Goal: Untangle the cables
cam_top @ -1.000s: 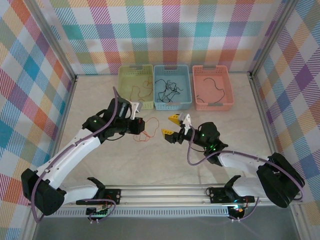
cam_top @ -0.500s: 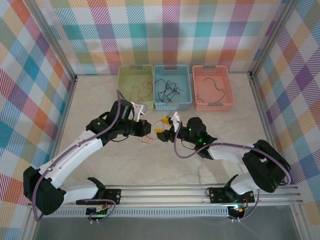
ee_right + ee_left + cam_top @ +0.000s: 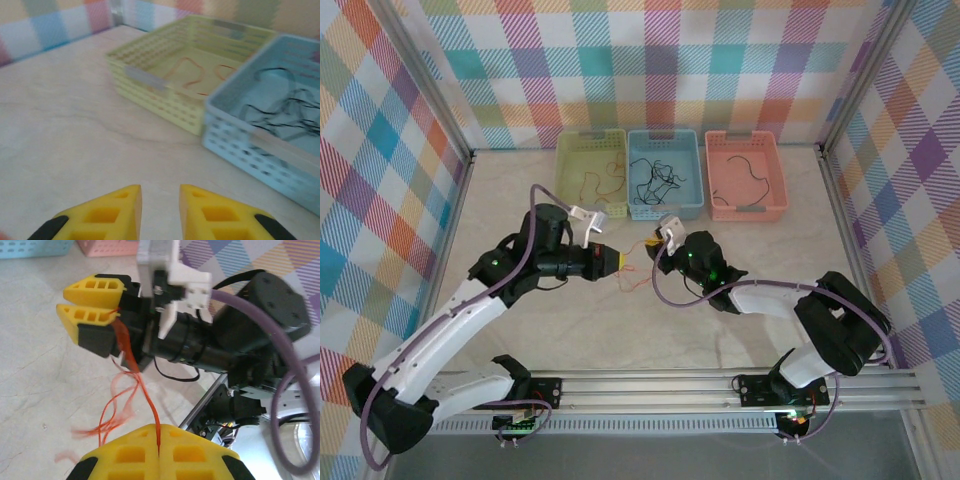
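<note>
The left end effector (image 3: 158, 436) is clenched on one red strand of the cables (image 3: 132, 365). The strand runs nearly straight from the closed fingertips up to the right end effector (image 3: 84, 302). That one's fingers stand a narrow gap apart. The strand reaches them, but I cannot tell whether it is pinched. Seen from above, its long axis lies left to right between the two tips. More red loops trail onto the surface (image 3: 510, 200), too blurred to count. Beyond stand three baskets: a green basket (image 3: 590, 134) with red wires, a blue basket (image 3: 665, 210) with black ones, and a pink basket (image 3: 748, 212) with one black wire.
</note>
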Controlling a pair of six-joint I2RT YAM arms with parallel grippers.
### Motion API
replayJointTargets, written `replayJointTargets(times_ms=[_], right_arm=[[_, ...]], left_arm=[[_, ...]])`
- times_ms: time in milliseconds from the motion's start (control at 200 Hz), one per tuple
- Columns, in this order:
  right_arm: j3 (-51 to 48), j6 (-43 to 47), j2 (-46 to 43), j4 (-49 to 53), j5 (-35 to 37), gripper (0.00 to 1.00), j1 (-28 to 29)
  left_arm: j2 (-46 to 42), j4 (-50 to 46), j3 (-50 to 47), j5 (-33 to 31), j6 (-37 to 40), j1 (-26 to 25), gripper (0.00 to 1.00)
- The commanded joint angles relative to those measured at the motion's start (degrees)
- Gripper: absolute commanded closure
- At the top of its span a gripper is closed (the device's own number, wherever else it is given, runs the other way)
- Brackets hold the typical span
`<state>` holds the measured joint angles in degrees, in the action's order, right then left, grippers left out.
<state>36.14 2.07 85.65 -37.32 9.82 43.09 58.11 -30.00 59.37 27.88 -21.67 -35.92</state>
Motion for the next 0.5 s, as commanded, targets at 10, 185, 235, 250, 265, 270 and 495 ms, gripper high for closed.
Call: replayJointTargets(times_ms=[10, 185, 235, 250, 265, 270, 495], right_arm=[[1.0, 0.6, -1.8, 3.8, 14.9, 0.73, -1.8], [-0.5, -5.6, -3.4, 5.7, 16.1, 0.74, -5.5], [-0.6, -6.9, -3.5, 6.3, 16.2, 0.74, -6.1], [-0.7, -7.2, -3.6, 6.2, 16.1, 0.74, -6.3], [-0.8, -7.4, -3.6, 6.1, 15.8, 0.74, -6.5], [-0.9, -7.5, -3.6, 6.0, 15.7, 0.75, -6.6], [-1.2, -8.3, -3.5, 5.5, 13.8, 0.74, -7.0]], left_arm=[[-3.9, -2.7, 0.5, 1.0, -0.8, -0.5, 1.0], [-8.5, -6.8, 1.7, -2.8, 0.0, -0.5, 1.0], [-9.2, -7.4, 1.9, -3.4, 0.2, -0.5, 1.0], [-9.3, -7.4, 1.9, -3.6, 0.2, -0.5, 1.0], [-9.5, -7.5, 2.0, -3.7, 0.3, -0.5, 1.0], [-9.5, -7.5, 2.0, -3.7, 0.3, -0.5, 1.0], [-7.6, -7.4, 2.2, -7.0, 0.3, -0.5, 1.0]])
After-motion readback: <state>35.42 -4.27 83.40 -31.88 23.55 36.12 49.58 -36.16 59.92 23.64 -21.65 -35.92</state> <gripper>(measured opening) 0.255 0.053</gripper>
